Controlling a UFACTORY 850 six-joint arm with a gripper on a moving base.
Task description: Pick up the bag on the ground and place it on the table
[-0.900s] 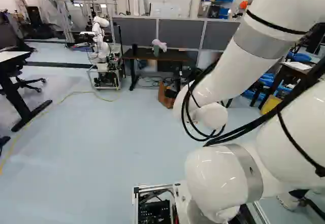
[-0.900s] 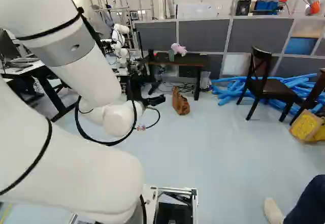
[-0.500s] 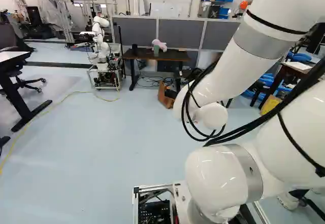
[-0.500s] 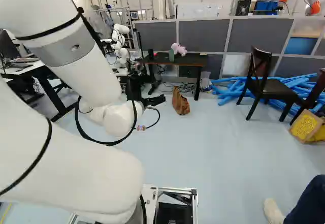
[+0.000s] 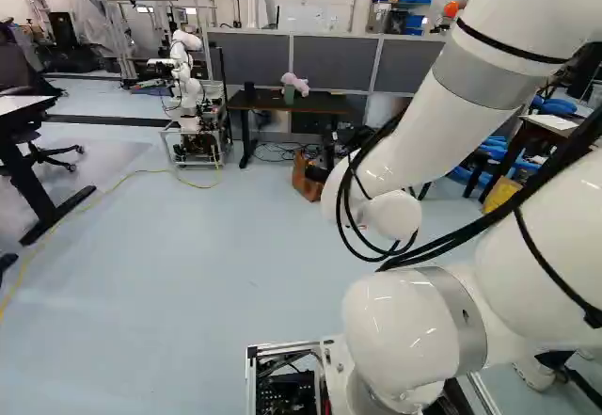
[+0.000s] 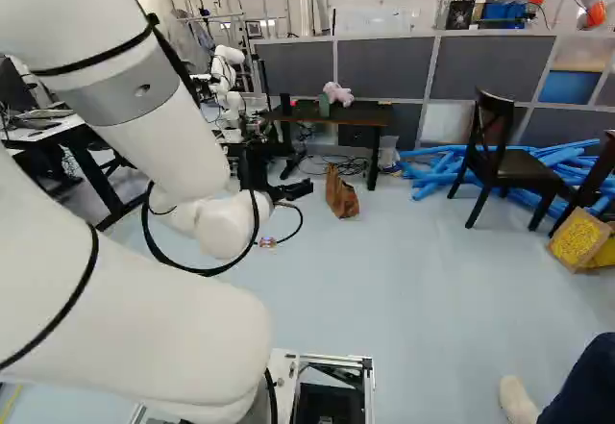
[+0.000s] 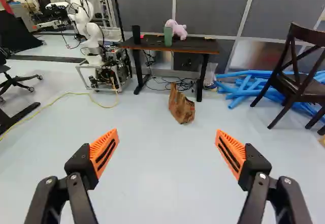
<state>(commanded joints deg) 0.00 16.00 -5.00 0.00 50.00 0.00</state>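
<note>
Floor [image 7: 162, 168] still holds the brown bag [image 7: 181, 105], unshifted.

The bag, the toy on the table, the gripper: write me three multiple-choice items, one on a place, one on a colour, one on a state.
1. Where is the bag?
A) On the floor, in front of the table
B) On the chair
C) On a shelf

2. What colour is the plush toy?
A) Green
B) Pink
C) Yellow

3. How does the gripper stand?
A) Shut on the bag
B) Shut on nothing
C) Open

Key:
1 A: the wrist view shows the bag standing on the floor, ahead of the table.
2 B: the toy on the tabletop is pink in all three views.
3 C: the two orange pads stand wide apart and grip nothing.
</note>
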